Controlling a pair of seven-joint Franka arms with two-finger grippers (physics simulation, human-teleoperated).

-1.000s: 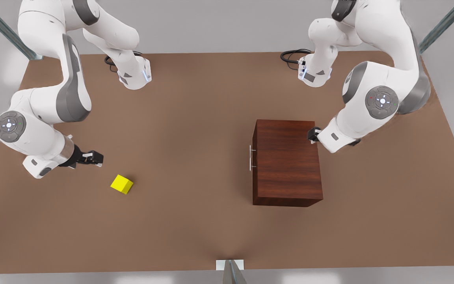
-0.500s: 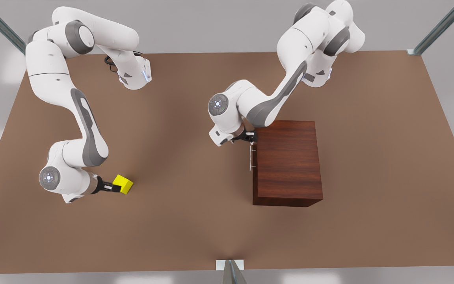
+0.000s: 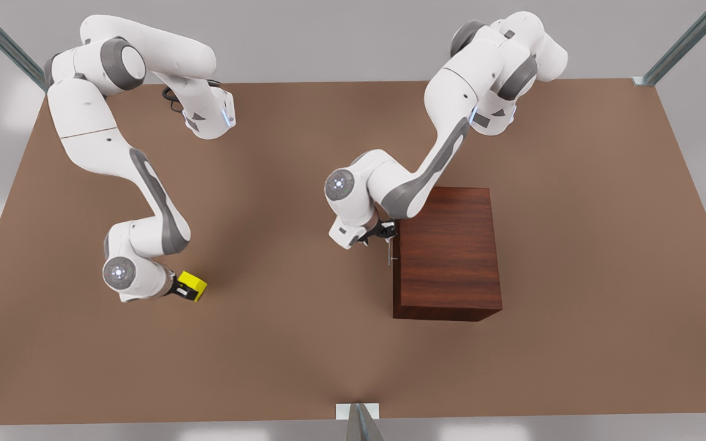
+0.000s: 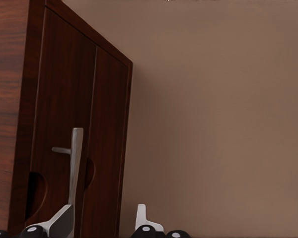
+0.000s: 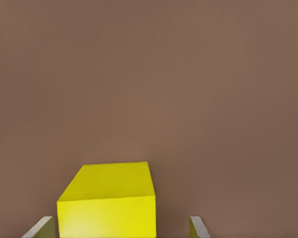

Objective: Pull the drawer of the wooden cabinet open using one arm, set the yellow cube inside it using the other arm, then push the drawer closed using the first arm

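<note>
The yellow cube (image 3: pixel 194 284) lies on the table at the front view's left. My right gripper (image 3: pixel 177 290) is open and low at the cube (image 5: pixel 109 198), with one fingertip (image 5: pixel 42 228) on either side of it and a gap on each side. The wooden cabinet (image 3: pixel 448 251) stands at the front view's right with its drawer (image 4: pixel 64 124) shut flush. My left gripper (image 3: pixel 383 233) is open at the silver handle (image 4: pixel 75 168); the bar's end sits just inside one finger (image 4: pixel 59 224), the other finger (image 4: pixel 141 218) stands apart.
The brown table (image 3: pixel 304 343) stretches wide between the cube and the cabinet. Both arm bases (image 3: pixel 209 116) are mounted along the far edge. A metal post (image 3: pixel 358 422) rises at the near edge's middle.
The right gripper has slid forward so its fingers now flank the cube. The left gripper has shifted along the cabinet's front, nearer the handle.
</note>
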